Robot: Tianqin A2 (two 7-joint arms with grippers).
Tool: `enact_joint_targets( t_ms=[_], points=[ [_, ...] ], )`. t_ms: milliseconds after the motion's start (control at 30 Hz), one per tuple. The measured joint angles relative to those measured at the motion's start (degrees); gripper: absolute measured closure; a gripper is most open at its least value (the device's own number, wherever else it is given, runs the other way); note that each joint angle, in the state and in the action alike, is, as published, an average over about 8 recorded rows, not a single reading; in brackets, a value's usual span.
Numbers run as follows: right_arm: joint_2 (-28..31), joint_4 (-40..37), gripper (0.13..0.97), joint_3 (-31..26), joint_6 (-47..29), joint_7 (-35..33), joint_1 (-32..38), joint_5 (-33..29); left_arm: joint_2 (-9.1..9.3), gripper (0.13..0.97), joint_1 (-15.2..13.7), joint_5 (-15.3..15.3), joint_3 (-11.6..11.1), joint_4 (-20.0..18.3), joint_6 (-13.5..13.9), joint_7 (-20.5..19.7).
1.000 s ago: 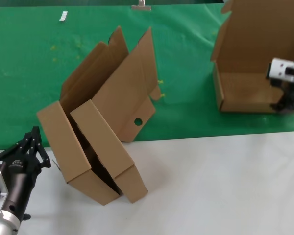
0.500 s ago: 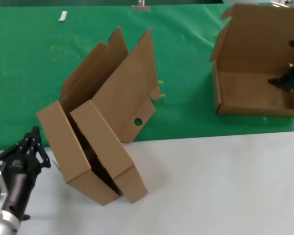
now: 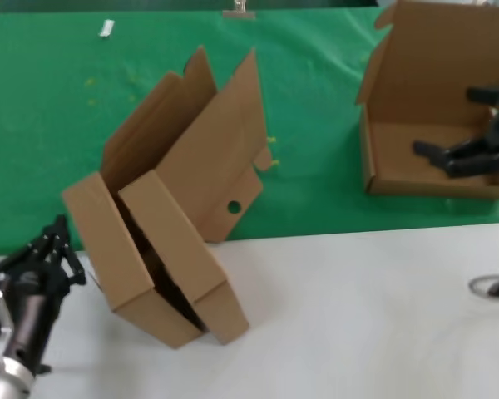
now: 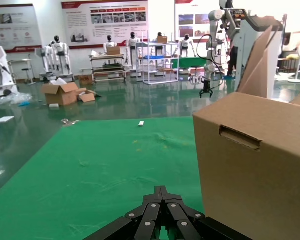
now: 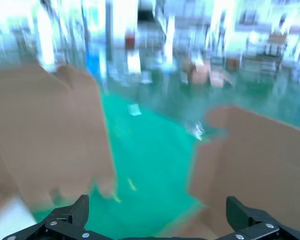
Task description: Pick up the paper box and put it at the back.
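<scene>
Paper box [image 3: 437, 125] open on green cloth [image 3: 58, 125]; right gripper [image 3: 461, 158] fingers spread above tray, not gripping.

The head camera looks forward and steeply down from above on a white tabletop [image 3: 358, 316] at 6 o'clock and a green cloth [image 3: 58, 125] toward 12 o'clock. The left wrist camera sits low at 8 o'clock, looking level across that cloth [image 4: 90, 170] close beside a leaning brown box [image 4: 255, 165], which the head view also shows [image 3: 108, 249]. The right wrist camera, at 2 o'clock, faces cardboard walls [image 5: 45, 135] at close range with the cloth beyond.
</scene>
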Motion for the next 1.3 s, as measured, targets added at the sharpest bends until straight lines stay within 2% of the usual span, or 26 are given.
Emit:
enact_joint_targets(
  t_ms=[133,300,400,500,867,1167,1300],
  points=[
    [-4.23,2.0,0.143,8.2,-1.44,-6.27,-9.57,9.52,0.0,0.953,0.0,0.0,0.0,0.0,0.0,0.0],
    [-14.82,6.44,0.131,20.25,-1.83,-17.51,-21.91,20.71,0.0,0.953,0.0,0.0,0.0,0.0,0.0,0.0],
    [-21.05,11.12,0.129,25.99,-0.68,-22.52,-28.23,25.2,0.0,0.953,0.0,0.0,0.0,0.0,0.0,0.0],
    [-24.75,14.64,0.129,29.1,0.5,-25.01,-31.99,27.23,0.0,0.951,0.0,0.0,0.0,0.0,0.0,0.0],
    [-25.1,18.95,0.129,28.24,5.88,-23.04,-35.37,25.53,0.0,0.941,0.0,0.0,0.0,0.0,0.0,0.0],
    [-24.32,23.51,0.129,26.04,12.82,-19.49,-38.79,22.53,0.0,0.869,0.0,0.0,0.0,0.0,0.0,0.0],
    [-23.96,25.61,0.129,25.03,16.02,-17.85,-40.34,21.15,0.0,0.801,0.0,-0.01,0.0,0.0,0.0,0.0]
  ],
)
